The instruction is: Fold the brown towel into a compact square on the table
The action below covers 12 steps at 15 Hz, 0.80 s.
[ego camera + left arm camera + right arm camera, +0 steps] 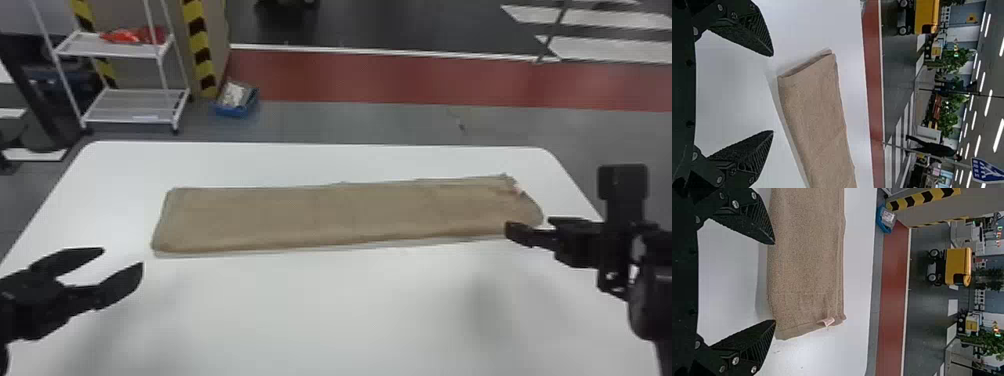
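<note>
Towel point(320, 215): lies flat on the surface point(340, 310), folded into a long, narrow strip. Runs from left to right, roughly along the far edge. Exposes a thin margin of lower layer on the near side. At the left end, shows stacked layers slightly parted in the left wrist view. At the right end, bulges outward and carries a small pale tag point(518, 189) toward the far corner, with light creases beside it in the right wrist view.

Left gripper point(121, 258): hangs over the surface, on the near side of the towel's left end and apart from it. Has jaws spread wide.

Right gripper point(529, 226): extends in from the right edge of the head view to the near corner of the towel's right end. Overlaps that corner as seen; cannot tell whether in contact. Has jaws spread wide, clearest in the right wrist view.

Rack point(102, 48): stands on the floor point(340, 120) beyond the surface, at far left, with red material point(132, 36) on the upper shelf. Blue bin point(234, 111): sits on the floor, just right of the rack, beside a striped post point(197, 45). Red strip point(400, 77): crosses the floor farther back.
</note>
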Tool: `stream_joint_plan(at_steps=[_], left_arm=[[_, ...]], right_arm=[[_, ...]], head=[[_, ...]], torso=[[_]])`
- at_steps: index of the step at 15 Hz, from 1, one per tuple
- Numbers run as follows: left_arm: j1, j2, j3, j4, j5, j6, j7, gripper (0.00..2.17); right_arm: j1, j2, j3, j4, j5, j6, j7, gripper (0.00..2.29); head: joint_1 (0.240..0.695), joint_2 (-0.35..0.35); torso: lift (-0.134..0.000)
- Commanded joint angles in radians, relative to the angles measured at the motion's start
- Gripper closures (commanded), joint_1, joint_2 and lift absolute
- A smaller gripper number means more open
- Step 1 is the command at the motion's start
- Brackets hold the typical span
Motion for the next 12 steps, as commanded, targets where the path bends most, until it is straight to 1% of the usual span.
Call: stream_joint_plan(at_steps=[1, 3, 4, 6, 7, 9, 12], left_arm=[[-0.039, -0.002, -0.025, 0.007, 0.014, 0.07, 0.025, 0.21], [-0.076, -0.007, -0.064, 0.008, 0.018, 0.138, 0.071, 0.21], [-0.1, -0.016, -0.083, 0.017, 0.015, 0.147, 0.097, 0.21], [-0.155, -0.019, -0.121, 0.068, 0.017, 0.15, 0.166, 0.21], [-0.191, -0.019, -0.144, 0.105, 0.015, 0.147, 0.189, 0.21], [-0.258, -0.019, -0.16, 0.186, 0.02, 0.15, 0.187, 0.21], [-0.324, -0.019, -0.184, 0.295, 0.005, 0.147, 0.203, 0.21]], right_arm=[[0.0, 0.001, 0.0, 0.003, 0.0, -0.005, -0.001, 0.2], [0.0, 0.001, 0.0, 0.009, 0.001, -0.005, -0.002, 0.2], [0.003, 0.001, 0.0, 0.012, 0.001, -0.008, -0.002, 0.2], [0.006, 0.001, -0.003, 0.014, 0.003, -0.026, -0.002, 0.2], [0.006, 0.001, -0.006, 0.014, 0.003, -0.026, -0.002, 0.2], [0.009, 0.001, -0.011, 0.014, 0.003, -0.026, -0.002, 0.2], [0.017, 0.001, -0.029, 0.017, 0.001, -0.029, -0.002, 0.2]], head=[[0.695, -0.081], [0.695, -0.086], [0.695, -0.09], [0.695, -0.103], [0.695, -0.106], [0.695, -0.112], [0.695, -0.128]], torso=[[-0.123], [-0.123], [-0.123], [-0.123], [-0.123], [-0.123], [-0.123]])
